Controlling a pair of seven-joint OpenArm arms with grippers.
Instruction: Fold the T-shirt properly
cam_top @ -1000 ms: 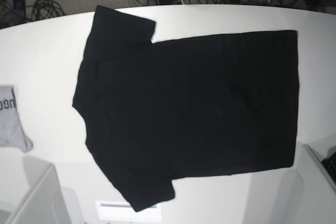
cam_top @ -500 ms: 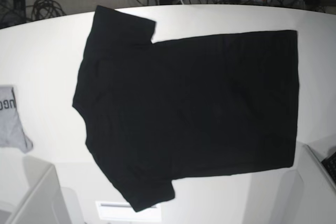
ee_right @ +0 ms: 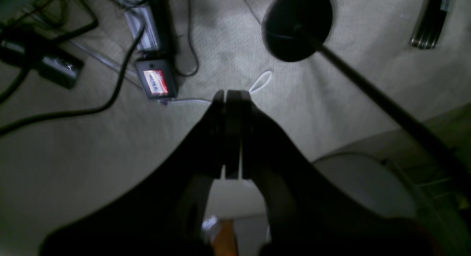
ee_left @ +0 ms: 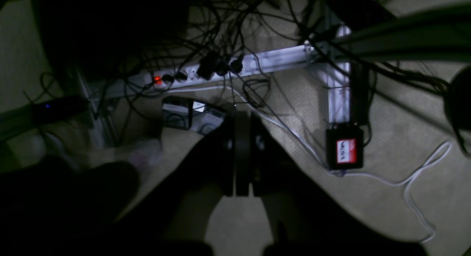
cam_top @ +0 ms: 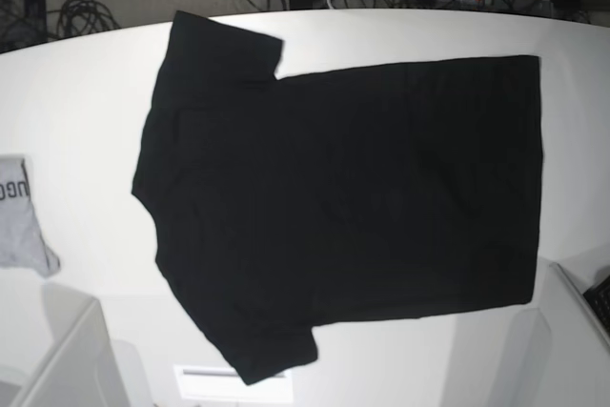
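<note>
Both grippers are off the table and pinched shut on nothing — the right gripper [ee_right: 232,97] and the left gripper [ee_left: 241,118] hang over carpet and cables. At far left lies a grey garment [cam_top: 21,221], its lettering too cut off to read. Mid-table, the T-shirt [cam_top: 343,188] lies flat, collar left, hem right. Folding looks unstarted — next, the arms must come in and open at an edge.

It looks like a robotics lab: a white desk [cam_top: 76,92], many tangled cables [ee_left: 228,31] and a power strip [ee_left: 220,68] on carpet floor beyond its far edge.
</note>
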